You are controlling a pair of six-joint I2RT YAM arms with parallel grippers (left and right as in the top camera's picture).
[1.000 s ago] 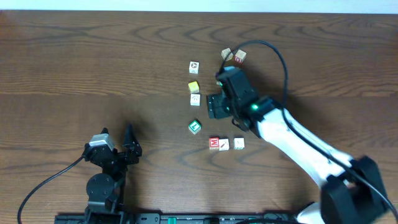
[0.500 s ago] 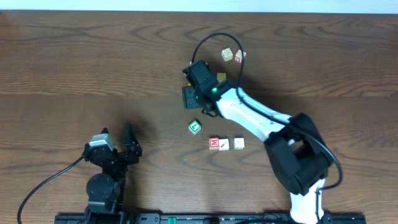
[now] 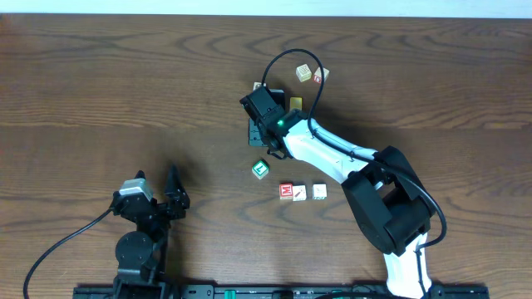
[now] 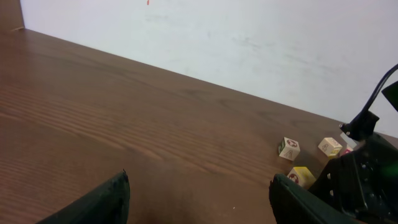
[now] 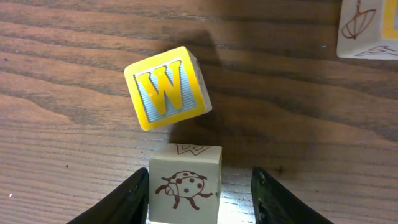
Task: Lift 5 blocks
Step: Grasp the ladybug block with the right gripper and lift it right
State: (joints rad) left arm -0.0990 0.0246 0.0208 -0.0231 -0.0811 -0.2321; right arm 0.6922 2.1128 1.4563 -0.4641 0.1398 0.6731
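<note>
In the right wrist view a whitish block (image 5: 185, 186) with a red ladybug drawing sits on the table between the fingers of my right gripper (image 5: 199, 180). The left finger touches its side and a gap remains at the right finger. In the overhead view my right gripper (image 3: 264, 116) covers this block. A green-faced block (image 3: 260, 169), a red-faced block (image 3: 286, 191) and two whitish blocks (image 3: 300, 193) (image 3: 319, 191) lie nearer the front. My left gripper (image 3: 155, 174) (image 4: 199, 186) stands wide open and empty at the front left.
A yellow W cube (image 5: 166, 87) lies tilted just beyond the ladybug block. A pale cube with an umbrella drawing (image 5: 364, 28) is at the top right. Another yellow cube (image 3: 295, 103) and two pale cubes (image 3: 304, 73) (image 3: 319, 76) lie behind the right arm.
My right arm has swung left from beside the far cubes to over the column of blocks, and its jaws have narrowed around the ladybug block. The left arm has not moved.
</note>
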